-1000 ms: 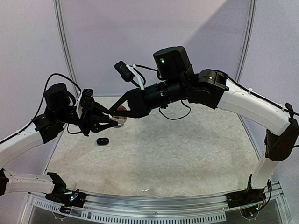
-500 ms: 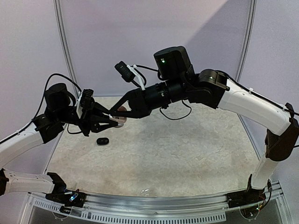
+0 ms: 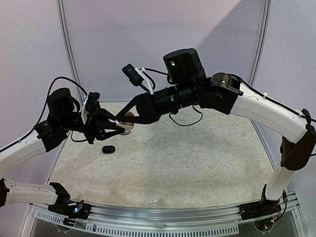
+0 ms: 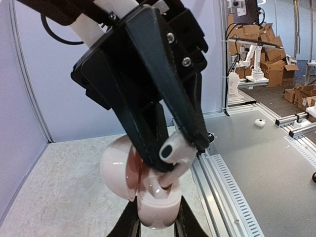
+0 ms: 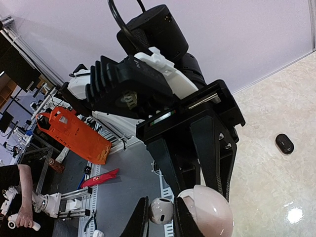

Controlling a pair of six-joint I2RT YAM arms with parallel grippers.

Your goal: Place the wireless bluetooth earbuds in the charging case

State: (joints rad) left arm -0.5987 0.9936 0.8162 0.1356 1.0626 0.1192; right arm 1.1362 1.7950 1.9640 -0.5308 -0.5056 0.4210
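My left gripper (image 3: 121, 127) is shut on the body of a pale pink charging case (image 4: 157, 210), held above the left part of the table. Its domed lid (image 4: 116, 168) is hinged open to the back. My right gripper (image 3: 127, 117) reaches in from the right, shut on a white earbud (image 4: 176, 149). The earbud's stem touches the case's open mouth. In the right wrist view the earbud (image 5: 161, 209) sits between my right gripper's (image 5: 161, 219) two fingertips, right beside the case's lid (image 5: 210, 211). The inside of the case is mostly hidden.
A small black oval object (image 3: 108, 148) lies on the pale mat (image 3: 197, 168) below the grippers; the right wrist view shows that object (image 5: 284, 143) too. The left arm's cable (image 3: 64, 81) loops behind it. A metal rail (image 3: 163, 219) runs along the near edge.
Both arms have barely moved. The grips on the case and the earbud are unchanged.
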